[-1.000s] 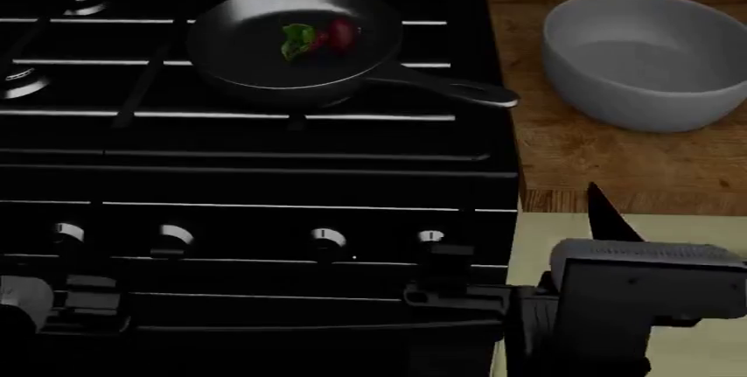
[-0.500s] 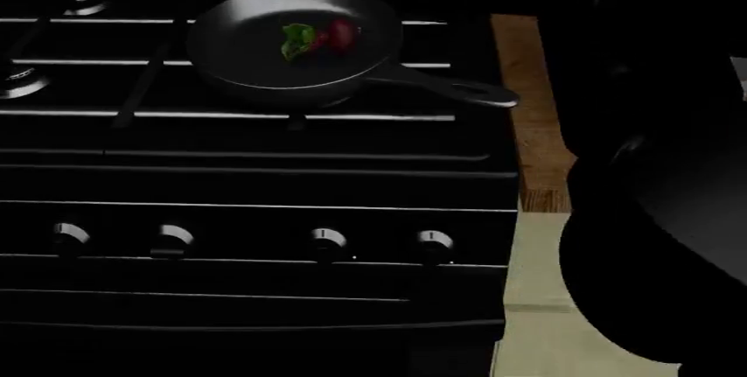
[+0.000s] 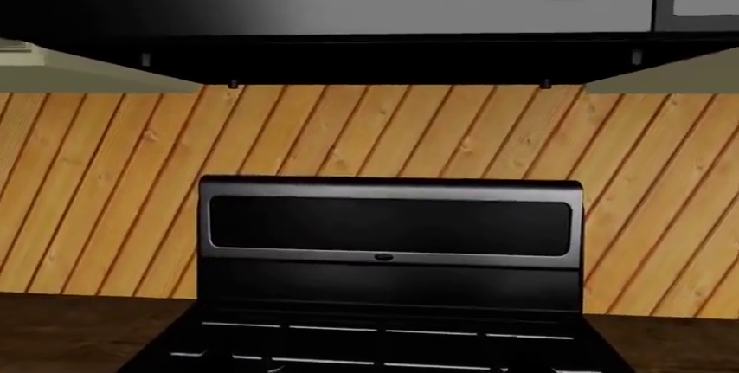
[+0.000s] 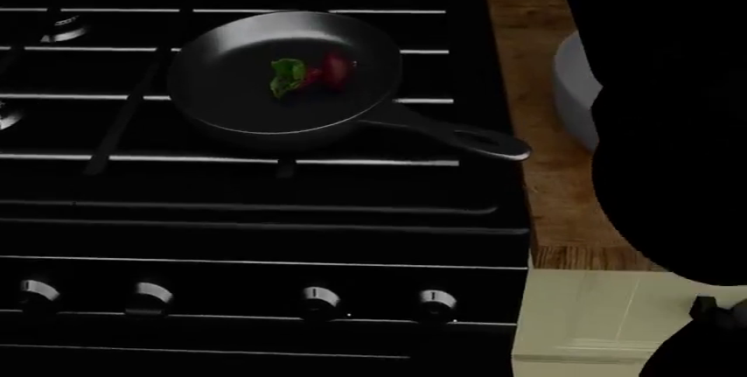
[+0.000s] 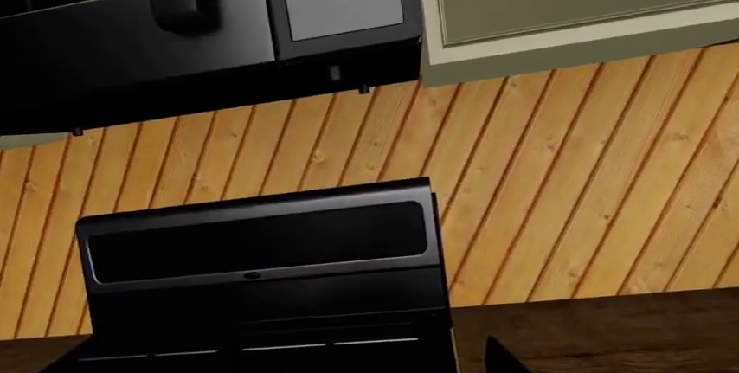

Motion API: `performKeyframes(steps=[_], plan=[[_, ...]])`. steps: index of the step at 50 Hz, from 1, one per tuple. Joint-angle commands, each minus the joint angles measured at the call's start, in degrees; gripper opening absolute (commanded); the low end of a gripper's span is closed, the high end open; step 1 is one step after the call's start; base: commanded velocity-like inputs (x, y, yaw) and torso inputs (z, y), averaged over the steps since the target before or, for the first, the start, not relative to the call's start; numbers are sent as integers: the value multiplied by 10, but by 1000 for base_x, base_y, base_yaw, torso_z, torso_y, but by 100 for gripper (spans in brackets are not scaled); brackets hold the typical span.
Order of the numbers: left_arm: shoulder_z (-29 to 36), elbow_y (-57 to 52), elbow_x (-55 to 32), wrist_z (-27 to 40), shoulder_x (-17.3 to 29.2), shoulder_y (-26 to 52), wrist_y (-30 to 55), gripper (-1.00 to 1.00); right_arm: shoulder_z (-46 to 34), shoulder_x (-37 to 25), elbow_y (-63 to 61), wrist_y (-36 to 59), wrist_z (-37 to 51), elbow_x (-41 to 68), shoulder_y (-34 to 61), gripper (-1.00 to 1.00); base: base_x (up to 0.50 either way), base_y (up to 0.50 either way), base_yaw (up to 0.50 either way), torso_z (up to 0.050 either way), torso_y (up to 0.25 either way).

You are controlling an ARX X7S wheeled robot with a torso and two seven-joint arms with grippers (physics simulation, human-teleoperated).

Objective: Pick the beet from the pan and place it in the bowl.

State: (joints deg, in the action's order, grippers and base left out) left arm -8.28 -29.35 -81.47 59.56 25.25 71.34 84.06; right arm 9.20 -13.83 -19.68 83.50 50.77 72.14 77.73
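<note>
The black pan (image 4: 233, 106) sits on the stove grates in the head view, its long handle (image 4: 456, 136) pointing toward the wooden counter. Inside it lies the small dark red beet (image 4: 335, 68) with its green leaves (image 4: 286, 75). Only a sliver of the light grey bowl (image 4: 575, 88) shows on the counter. The rest is hidden behind my right arm (image 4: 677, 132), a dark mass raised close to the camera. Two dark fingertips poke into the right wrist view. The left gripper's fingertips show at the bottom of the left wrist view.
The black stove (image 4: 257, 219) has several knobs (image 4: 317, 300) along its front. A wooden counter (image 4: 520, 36) runs beside it, above a cream cabinet (image 4: 583, 324). Both wrist views face the stove's back panel (image 3: 390, 221), a slatted wood wall (image 5: 577, 174) and a dark microwave (image 5: 208, 27) above.
My right arm has risen from the lower right to fill the right side of the head view, covering most of the bowl. The view has shifted, so the pan sits lower.
</note>
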Motion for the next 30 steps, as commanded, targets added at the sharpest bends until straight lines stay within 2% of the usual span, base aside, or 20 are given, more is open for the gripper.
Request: performKeyframes(steps=[1, 30], plan=[[14, 12, -2, 0, 10, 6, -16, 100, -9, -8, 18, -12, 6, 15, 0, 100, 262, 0, 0, 0, 0], [48, 15, 6, -6, 22, -2, -45, 100, -26, -27, 27, -44, -1, 24, -25, 100, 262, 0, 0, 0, 0]])
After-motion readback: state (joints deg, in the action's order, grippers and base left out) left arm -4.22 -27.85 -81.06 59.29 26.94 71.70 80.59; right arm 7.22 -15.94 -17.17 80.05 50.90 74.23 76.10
